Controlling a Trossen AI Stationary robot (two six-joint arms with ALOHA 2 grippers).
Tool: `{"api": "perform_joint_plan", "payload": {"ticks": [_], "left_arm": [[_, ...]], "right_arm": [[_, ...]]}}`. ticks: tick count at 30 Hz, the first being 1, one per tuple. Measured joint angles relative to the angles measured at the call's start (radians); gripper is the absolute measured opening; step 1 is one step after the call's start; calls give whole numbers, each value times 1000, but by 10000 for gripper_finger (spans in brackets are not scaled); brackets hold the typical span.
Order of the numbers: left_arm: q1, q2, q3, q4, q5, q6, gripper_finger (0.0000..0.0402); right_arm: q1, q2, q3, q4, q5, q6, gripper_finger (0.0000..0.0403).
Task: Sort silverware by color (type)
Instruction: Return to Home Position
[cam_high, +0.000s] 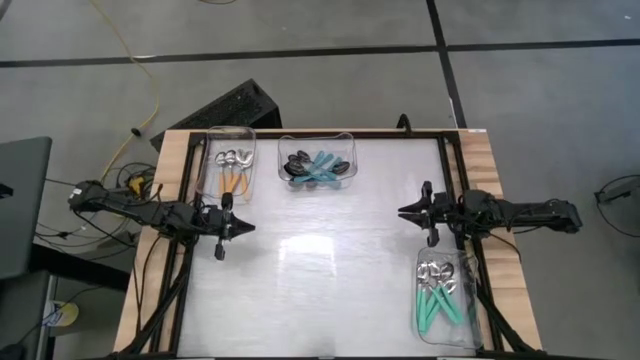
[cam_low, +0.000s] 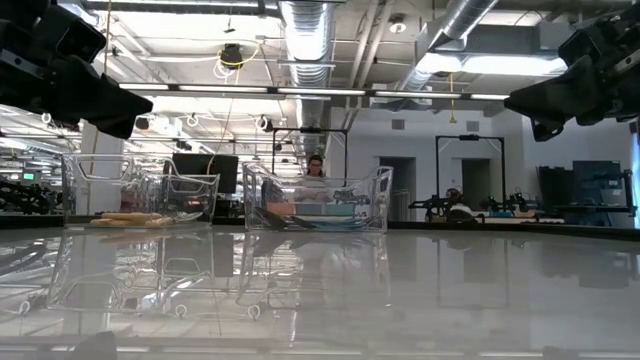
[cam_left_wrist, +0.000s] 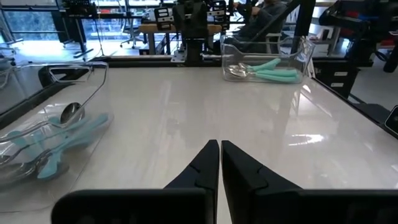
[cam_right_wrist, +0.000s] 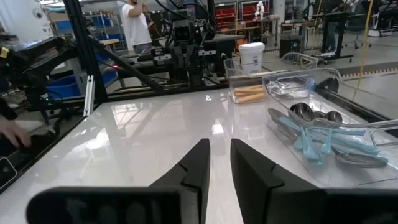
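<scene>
Sorting looks finished: orange-handled silver spoons (cam_high: 233, 172) sit in 1 clear bin, blue-handled dark spoons (cam_high: 318, 167) in another, teal-handled silver spoons (cam_high: 440, 293) in a third. The left gripper (cam_high: 246, 228) hovers shut and empty, the right gripper (cam_high: 404, 211) is narrowly parted and empty. Best: hold clear of the bins.

A: How many clear rectangular plastic bins sit on the desk?

B: Three. One at the far left corner (cam_high: 229, 165), one at the middle of the far edge (cam_high: 319, 160), one at the near right corner (cam_high: 446, 298).

A: And the spoons in them?

B: The orange-handled spoons (cam_high: 234, 170) look like three, the teal-handled spoons (cam_high: 441, 293) about five. The blue-handled spoons with dark bowls (cam_high: 316, 167) overlap too much to count exactly; several.

A: Arms?

B: Two dark arms, two grippers.
</scene>
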Motion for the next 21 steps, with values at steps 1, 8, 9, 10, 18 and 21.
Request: {"api": "perform_joint_plan", "payload": {"ticks": [1,8,9,10,18,21], "left_arm": [[0,0,0,0,0,-4,3],[0,0,0,0,0,-12,3],[0,0,0,0,0,-13,3],[0,0,0,0,0,-13,3],[0,0,0,0,0,-14,3],[0,0,0,0,0,-14,3]], "right_arm": [[0,0,0,0,0,0,87],[0,0,0,0,0,0,87],[0,0,0,0,0,0,87],[0,0,0,0,0,0,87],[0,0,0,0,0,0,87],[0,0,0,0,0,0,87]]}}
